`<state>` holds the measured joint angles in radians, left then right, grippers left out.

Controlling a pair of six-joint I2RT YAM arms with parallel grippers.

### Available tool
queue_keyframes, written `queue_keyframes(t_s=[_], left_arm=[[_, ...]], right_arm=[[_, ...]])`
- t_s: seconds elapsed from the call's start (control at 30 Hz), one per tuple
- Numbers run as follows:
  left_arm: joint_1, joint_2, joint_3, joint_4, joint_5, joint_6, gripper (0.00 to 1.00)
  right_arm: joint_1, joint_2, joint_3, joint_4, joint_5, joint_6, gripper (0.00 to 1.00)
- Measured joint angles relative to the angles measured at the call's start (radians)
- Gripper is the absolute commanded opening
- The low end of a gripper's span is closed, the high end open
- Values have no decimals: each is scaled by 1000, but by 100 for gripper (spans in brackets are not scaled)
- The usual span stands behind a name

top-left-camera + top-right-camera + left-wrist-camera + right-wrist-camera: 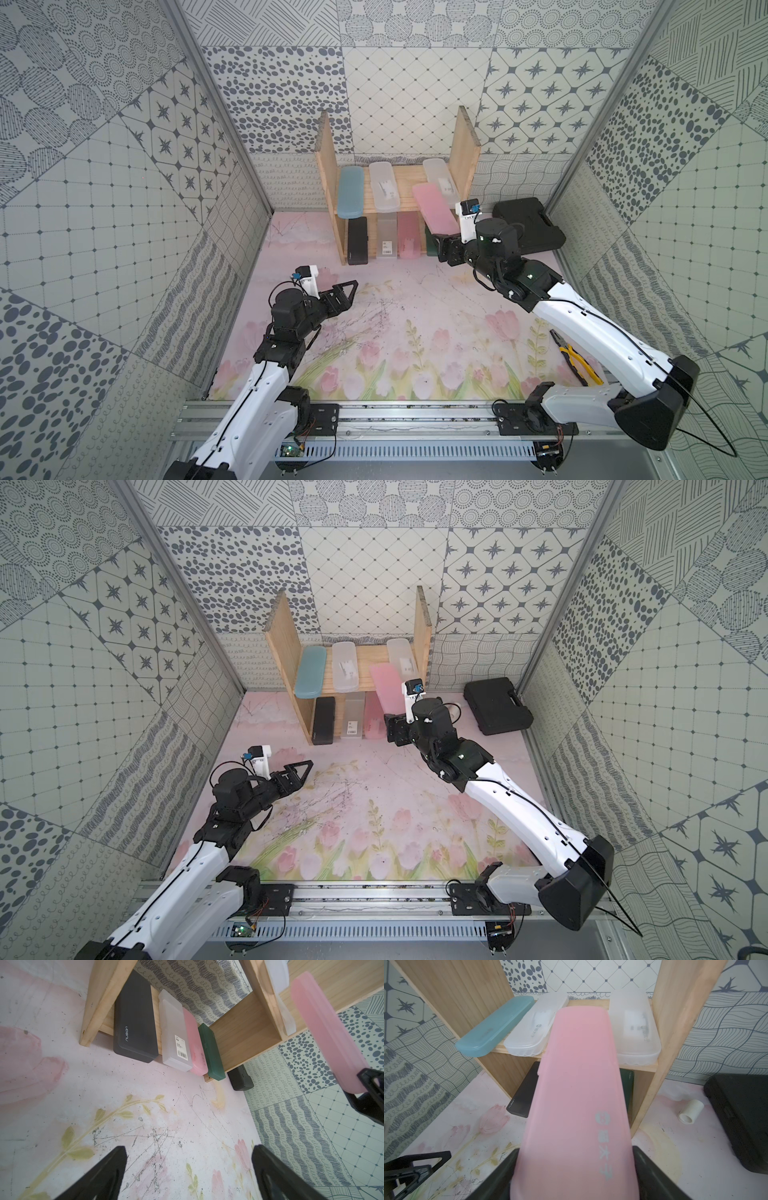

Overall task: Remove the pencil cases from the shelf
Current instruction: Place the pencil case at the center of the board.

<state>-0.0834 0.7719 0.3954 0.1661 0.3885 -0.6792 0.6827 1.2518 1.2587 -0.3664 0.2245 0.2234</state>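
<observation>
The pine shelf [328, 158] stands at the back. My right gripper [441, 242] [575, 1167] is shut on the near end of a pink pencil case [434, 210] [577, 1095]. That case is tilted, its far end over the upper board; whether it touches I cannot tell. On the upper board lie a blue case [351, 195] and two frosted clear cases [384, 185] [440, 178]. The lower board holds black [135, 1022], clear labelled [176, 1043], pink [195, 1047] and dark green [214, 1057] cases. My left gripper [349, 286] [189, 1167] hangs open over the mat, empty.
A big black tool case [528, 226] lies right of the shelf, with a small white cylinder [691, 1113] beside it. Yellow-handled pliers [575, 361] lie near the right wall. Patterned walls close in both sides and the back. A flowered mat [395, 332] covers the floor.
</observation>
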Motion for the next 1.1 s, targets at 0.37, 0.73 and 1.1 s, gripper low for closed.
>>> queue_keyframes(t_s=[0.37, 0.73, 1.1], left_arm=[[0, -15, 0, -2, -3, 0, 99], [0, -17, 0, -3, -7, 1, 99], [0, -27, 0, -16, -29, 3, 99]], right_arm=[[0, -251, -260, 33, -161, -19, 74], [0, -318, -462, 45, -340, -16, 74], [17, -137, -539, 188, -453, 17, 74]])
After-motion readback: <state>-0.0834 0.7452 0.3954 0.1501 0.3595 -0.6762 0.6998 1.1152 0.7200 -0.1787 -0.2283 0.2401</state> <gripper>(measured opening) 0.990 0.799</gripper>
